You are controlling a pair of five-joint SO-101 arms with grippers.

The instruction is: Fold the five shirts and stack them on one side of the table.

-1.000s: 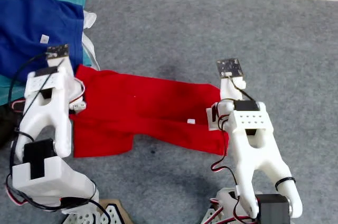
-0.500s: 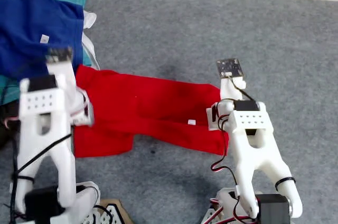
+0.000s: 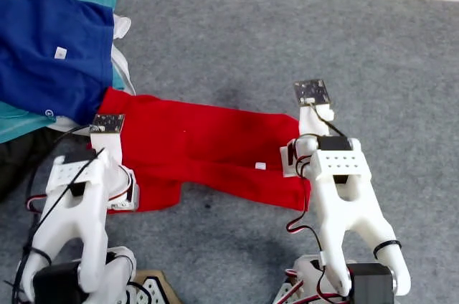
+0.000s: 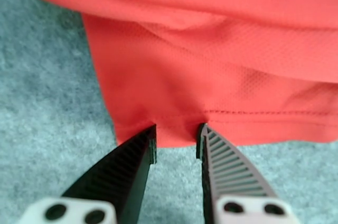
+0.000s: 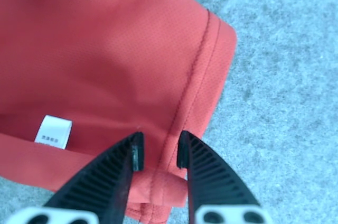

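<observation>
Within the last second our left arm has come away from the edge of the blue shirt (image 3: 57, 46) and dropped to the near left corner of the red shirt (image 3: 208, 150), while our right arm has not moved. We judge this to be the line-up for a two-handed fold, both grippers now sitting at near corners. The left gripper (image 4: 177, 145) holds nothing: its jaws stand a narrow gap apart, tips just at the stitched hem (image 4: 253, 115). The right gripper (image 5: 159, 152) is likewise slightly parted, astride the hem at the right corner, with no firm pinch that we can see. The red shirt lies spread across the middle of the grey table (image 3: 287, 46), already doubled lengthwise, a white label (image 5: 53, 131) showing, its far left corner touching the blue shirt.
</observation>
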